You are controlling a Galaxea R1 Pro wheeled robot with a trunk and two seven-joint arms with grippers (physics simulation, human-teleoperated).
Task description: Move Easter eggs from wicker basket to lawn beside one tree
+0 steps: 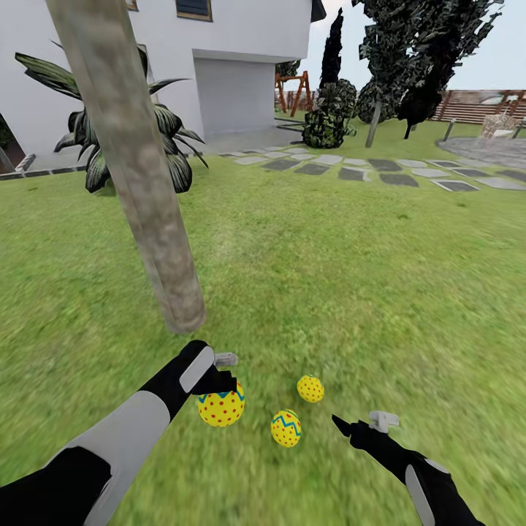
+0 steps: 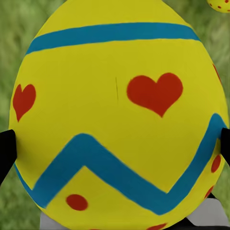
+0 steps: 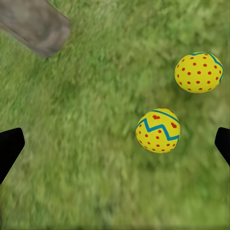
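Note:
Two yellow Easter eggs with red dots and a blue zigzag band are on the lawn [image 1: 343,277], just in front of the tree's grey-brown trunk [image 1: 139,175]. My left gripper [image 1: 221,386] is shut on a third such egg, held above the lawn [image 1: 221,408]; this egg [image 2: 115,120] sits large between the black fingertips [image 2: 5,148]. The other two eggs [image 1: 286,428] [image 1: 310,389] lie free on the grass to its right. My right gripper [image 1: 359,425] hovers open to their right, with both eggs [image 3: 158,130] [image 3: 199,72] and the trunk base [image 3: 36,26] seen below it. The wicker basket is out of view.
A low broad-leaved dark plant [image 1: 95,146] stands behind the trunk. A grey stepping-stone path [image 1: 351,168] crosses the far lawn before a white house [image 1: 241,58]. Dark narrow trees [image 1: 332,51] and a wooden fence [image 1: 475,106] are at the back right.

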